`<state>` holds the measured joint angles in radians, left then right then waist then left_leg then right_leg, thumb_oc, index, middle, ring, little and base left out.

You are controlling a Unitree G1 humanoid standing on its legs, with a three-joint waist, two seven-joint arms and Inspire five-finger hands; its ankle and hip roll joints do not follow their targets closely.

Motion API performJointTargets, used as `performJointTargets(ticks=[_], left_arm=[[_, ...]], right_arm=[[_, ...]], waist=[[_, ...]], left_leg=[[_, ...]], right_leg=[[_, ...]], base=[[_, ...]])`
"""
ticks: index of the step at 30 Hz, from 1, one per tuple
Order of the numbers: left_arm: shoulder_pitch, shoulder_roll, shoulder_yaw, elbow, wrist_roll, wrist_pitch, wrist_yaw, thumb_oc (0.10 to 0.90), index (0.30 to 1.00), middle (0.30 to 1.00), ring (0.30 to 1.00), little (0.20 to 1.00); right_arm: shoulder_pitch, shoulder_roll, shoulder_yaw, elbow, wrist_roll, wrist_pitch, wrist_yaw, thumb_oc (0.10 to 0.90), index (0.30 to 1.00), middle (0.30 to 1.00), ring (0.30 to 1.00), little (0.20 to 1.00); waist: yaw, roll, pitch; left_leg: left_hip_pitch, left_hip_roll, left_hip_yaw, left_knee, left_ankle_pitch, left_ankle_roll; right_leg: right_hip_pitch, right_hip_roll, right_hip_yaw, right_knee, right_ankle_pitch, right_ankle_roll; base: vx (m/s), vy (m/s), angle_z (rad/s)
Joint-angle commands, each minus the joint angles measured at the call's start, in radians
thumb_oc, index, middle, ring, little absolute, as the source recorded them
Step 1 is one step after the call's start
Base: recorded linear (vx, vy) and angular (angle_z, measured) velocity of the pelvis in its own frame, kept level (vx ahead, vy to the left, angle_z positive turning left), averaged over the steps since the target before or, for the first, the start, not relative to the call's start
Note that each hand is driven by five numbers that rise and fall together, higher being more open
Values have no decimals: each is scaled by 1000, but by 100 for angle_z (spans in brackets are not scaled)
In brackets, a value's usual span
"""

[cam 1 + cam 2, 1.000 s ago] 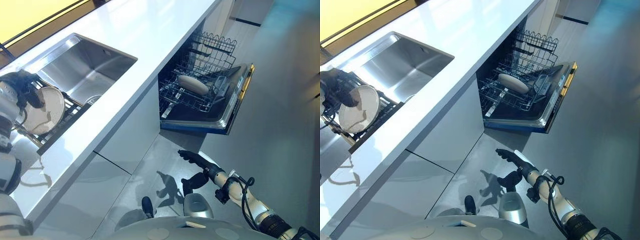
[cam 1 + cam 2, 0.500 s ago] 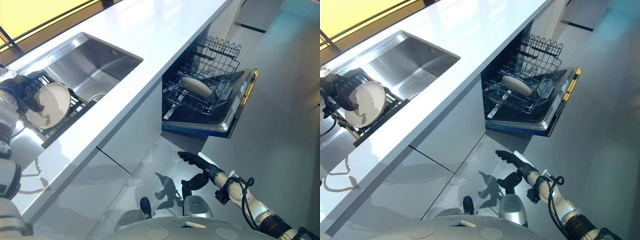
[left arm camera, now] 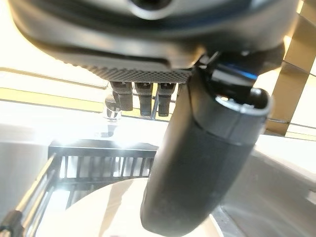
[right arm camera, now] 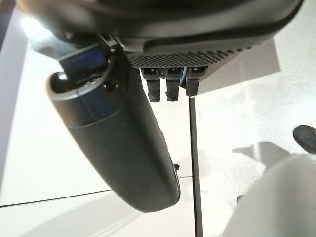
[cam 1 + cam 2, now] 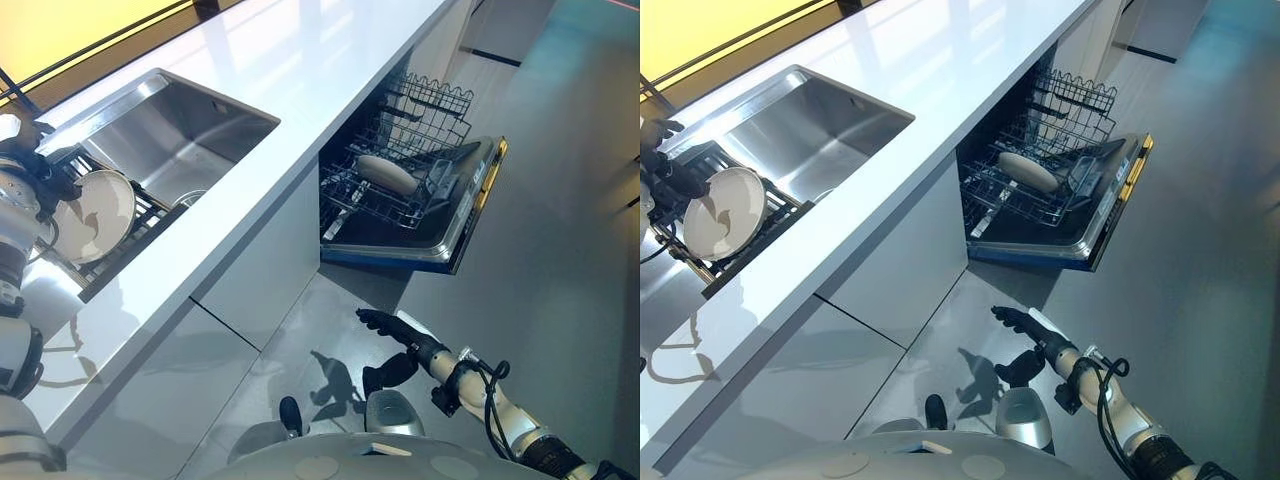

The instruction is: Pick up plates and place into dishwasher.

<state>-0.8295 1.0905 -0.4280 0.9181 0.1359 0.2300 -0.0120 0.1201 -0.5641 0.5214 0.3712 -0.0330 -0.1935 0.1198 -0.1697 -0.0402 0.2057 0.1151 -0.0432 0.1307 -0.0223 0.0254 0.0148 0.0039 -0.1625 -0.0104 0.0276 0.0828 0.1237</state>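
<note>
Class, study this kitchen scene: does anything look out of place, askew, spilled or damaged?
Nothing stands out. The white plate lies flat in the dark rack beside the sink, with the left robot hand at its rim. The dishwasher door is down, its lower rack pulled out and holding a dish.

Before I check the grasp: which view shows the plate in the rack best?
The right eye view: the whole plate lies in the rack, left hand at its rim. The left eye view matches. The left wrist view catches one edge beneath the thumb.
</note>
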Motion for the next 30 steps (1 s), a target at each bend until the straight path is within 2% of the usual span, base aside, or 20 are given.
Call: performJointTargets(ticks=[1,10,25,30], left_arm=[[-62,44,58,18,-9,-6,18,800,900,900,900,900],[-78,36,34,100,-66,26,-88,800,900,900,900,900],[-121,42,-4,219,-24,32,-113,800,900,900,900,900],[-128,56,0,262,-34,16,-107,800,900,900,900,900]], right_arm=[[-16,-18,-27,-81,3,-50,-3,800,900,900,900,900],[-28,-44,-35,-88,-17,-43,-19,800,900,900,900,900],[-29,-73,-57,-82,-42,-58,-44,800,900,900,900,900],[-29,-78,-63,-67,-44,-65,-48,800,900,900,900,900]], waist=[[-11,61,-39],[-18,62,14],[-29,48,60],[-32,45,74]], left_leg=[[-27,-55,24,85,-166,45],[-96,-61,36,146,-171,45],[-154,-62,49,179,-167,43],[-163,-54,58,185,-170,41]], right_leg=[[-161,33,38,119,23,59],[-213,12,54,128,55,59],[-268,9,58,126,77,56],[-280,11,53,127,75,55]], base=[[60,87,-4],[7,83,-5],[-18,70,0],[-20,75,0]])
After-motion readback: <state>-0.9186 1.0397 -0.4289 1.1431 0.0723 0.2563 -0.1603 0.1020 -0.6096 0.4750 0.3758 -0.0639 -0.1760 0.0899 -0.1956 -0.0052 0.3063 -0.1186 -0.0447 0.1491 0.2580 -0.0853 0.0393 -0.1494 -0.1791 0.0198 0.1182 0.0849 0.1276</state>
